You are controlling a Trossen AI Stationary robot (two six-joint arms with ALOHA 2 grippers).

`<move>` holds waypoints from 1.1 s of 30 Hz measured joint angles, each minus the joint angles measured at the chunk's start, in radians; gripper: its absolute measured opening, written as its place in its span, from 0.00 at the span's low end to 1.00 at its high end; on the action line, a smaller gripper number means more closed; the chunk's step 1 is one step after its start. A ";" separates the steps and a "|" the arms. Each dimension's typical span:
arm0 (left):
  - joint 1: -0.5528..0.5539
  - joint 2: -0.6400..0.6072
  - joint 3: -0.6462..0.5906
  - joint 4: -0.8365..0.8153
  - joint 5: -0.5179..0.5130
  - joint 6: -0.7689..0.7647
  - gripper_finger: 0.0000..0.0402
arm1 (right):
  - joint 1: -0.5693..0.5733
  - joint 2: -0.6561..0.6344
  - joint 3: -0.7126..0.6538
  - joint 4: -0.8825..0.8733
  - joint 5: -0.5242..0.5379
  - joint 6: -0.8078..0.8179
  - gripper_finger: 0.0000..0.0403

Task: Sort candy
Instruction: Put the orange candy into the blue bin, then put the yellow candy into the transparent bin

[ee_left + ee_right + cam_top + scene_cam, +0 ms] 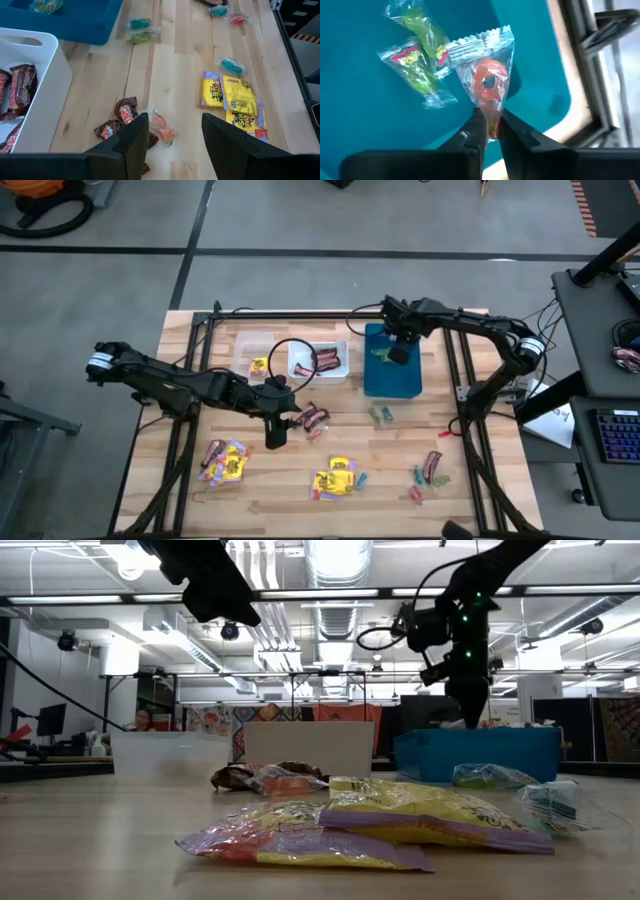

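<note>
My right gripper [490, 131] is shut on a clear-wrapped red ring sweet [489, 80] over the blue bin [392, 370], where two green sweets [417, 50] lie on the floor. My left gripper [175, 142] is open and hovers above the table. Below it lie an orange-red wrapped sweet [161, 129] and dark brown-red bars [120, 119]. Yellow packets [235, 97] lie farther toward the table's near edge. In the high view the left gripper [275, 430] is mid-table and the right gripper [398, 352] is over the blue bin. My right gripper pinches one end of the red ring sweet's clear wrapper [492, 119] between its two fingertips, coming from above. The sweet is lifted clear of the bin floor, and the ring and the crimped far end of the wrapper [485, 40] stick out past the fingertips.
The clear bin [245, 345] holds a yellow packet and the white bin [345, 350] holds brown-red bars; both stand left of the blue bin at the far side. More sweets lie scattered near the front: yellow packets [225, 462], [335, 477], teal and red pieces [425, 472], green ones [381, 415].
</note>
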 joint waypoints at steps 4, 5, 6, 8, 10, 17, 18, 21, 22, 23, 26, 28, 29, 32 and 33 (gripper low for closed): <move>0.000 0.000 0.000 0.000 0.000 0.000 0.42 | -0.009 0.000 -0.032 0.018 0.012 0.025 0.21; 0.000 0.000 0.000 0.000 0.000 0.000 0.42 | -0.009 0.000 -0.035 0.018 0.013 0.035 0.23; 0.000 0.000 0.000 0.000 0.000 -0.002 0.42 | -0.008 0.000 -0.036 0.019 0.012 0.047 0.25; 0.000 0.000 0.000 0.001 0.000 -0.012 0.42 | -0.007 0.000 -0.036 0.019 0.012 0.068 0.28; 0.000 0.000 0.000 0.001 0.000 -0.032 0.42 | -0.004 -0.001 -0.029 0.015 0.004 0.110 0.30; -0.021 -0.001 0.000 -0.024 0.001 -0.165 0.42 | 0.111 -0.072 -0.027 0.018 -0.200 0.257 0.31; -0.028 -0.001 0.000 -0.038 0.001 -0.192 0.42 | 0.147 -0.087 -0.031 0.015 -0.206 0.274 0.30; -0.051 -0.001 0.002 -0.114 0.025 -0.284 0.42 | 0.268 -0.133 -0.044 0.015 -0.206 0.336 0.29; -0.059 -0.001 0.005 -0.156 0.048 -0.315 0.42 | 0.314 -0.147 -0.047 0.014 -0.207 0.360 0.29; -0.067 -0.001 0.007 -0.198 0.071 -0.347 0.42 | 0.360 -0.159 -0.048 0.013 -0.207 0.385 0.29; -0.100 -0.001 0.008 -0.320 0.124 -0.444 0.42 | 0.505 -0.192 -0.049 0.015 -0.206 0.471 0.29; -0.131 -0.001 0.008 -0.391 0.142 -0.511 0.42 | 0.601 -0.208 -0.049 0.015 -0.206 0.532 0.29; -0.148 -0.001 0.008 -0.416 0.144 -0.545 0.42 | 0.647 -0.214 -0.049 0.015 -0.206 0.560 0.29; -0.202 -0.001 0.008 -0.456 0.145 -0.643 0.42 | 0.772 -0.222 -0.049 0.016 -0.204 0.637 0.29; -0.220 -0.001 0.008 -0.463 0.145 -0.676 0.42 | 0.806 -0.222 -0.049 0.017 -0.202 0.658 0.29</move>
